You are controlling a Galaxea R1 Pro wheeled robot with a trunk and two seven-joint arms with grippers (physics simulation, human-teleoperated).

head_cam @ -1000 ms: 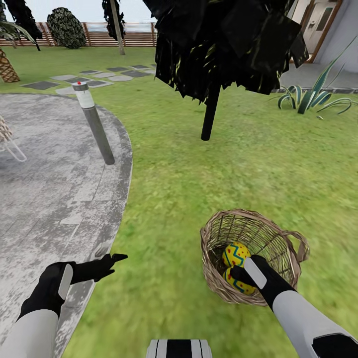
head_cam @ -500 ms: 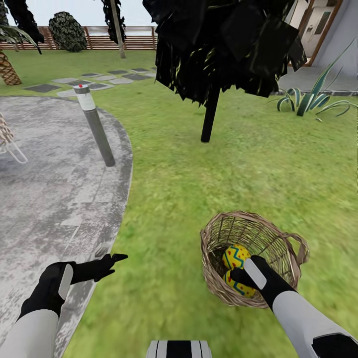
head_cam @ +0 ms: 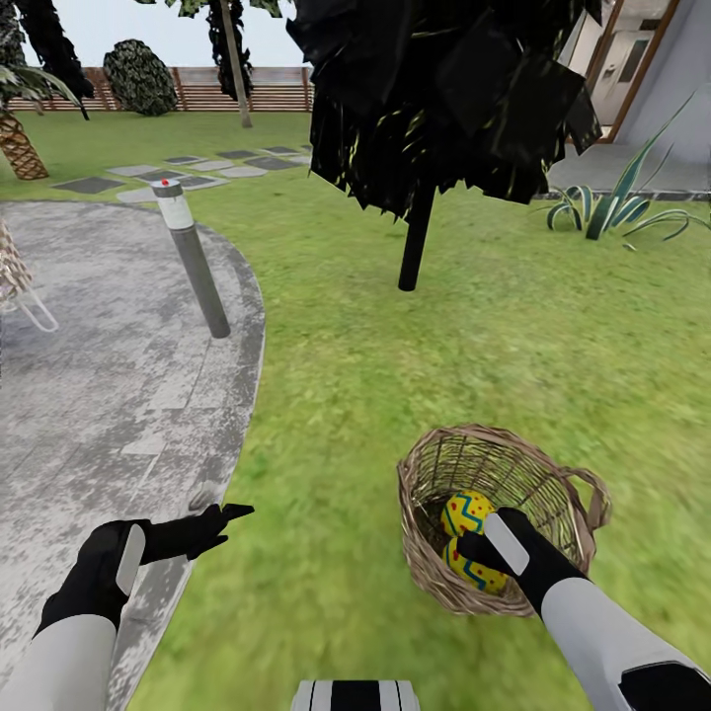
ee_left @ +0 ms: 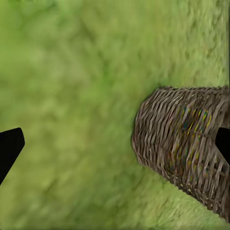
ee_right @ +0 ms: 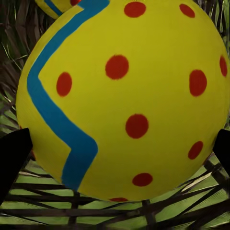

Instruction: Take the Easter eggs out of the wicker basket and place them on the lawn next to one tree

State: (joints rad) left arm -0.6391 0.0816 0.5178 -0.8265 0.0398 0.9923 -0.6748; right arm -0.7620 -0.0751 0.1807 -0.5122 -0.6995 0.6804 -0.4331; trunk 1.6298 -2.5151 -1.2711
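Note:
The wicker basket (head_cam: 563, 499) stands on the lawn (head_cam: 336, 395) at the lower right of the head view. Two Easter eggs lie in it, one (head_cam: 466, 513) above the other (head_cam: 472, 571). My right gripper (head_cam: 470, 543) reaches into the basket. In the right wrist view it (ee_right: 117, 153) is open, with a yellow egg (ee_right: 124, 96) between its fingertips and a second egg (ee_right: 57, 5) behind. My left gripper (head_cam: 225, 525) hangs open and empty at the patio's edge; its wrist view looks over grass to the basket (ee_left: 182, 143). A pale slender tree trunk (head_cam: 235, 64) stands far back.
A black-leaved tree (head_cam: 417, 237) on a thin dark trunk rises straight ahead on the grass. A grey paved patio (head_cam: 99, 375) with a bollard lamp (head_cam: 193, 262) lies left. A palm (head_cam: 20, 148), stepping stones (head_cam: 168, 176) and a spiky plant (head_cam: 617, 202) stand farther off.
The scene in the head picture has slid slightly downward, so the camera has tilted up. Both arms keep their places in the picture, while the basket and the eggs have slid slightly down.

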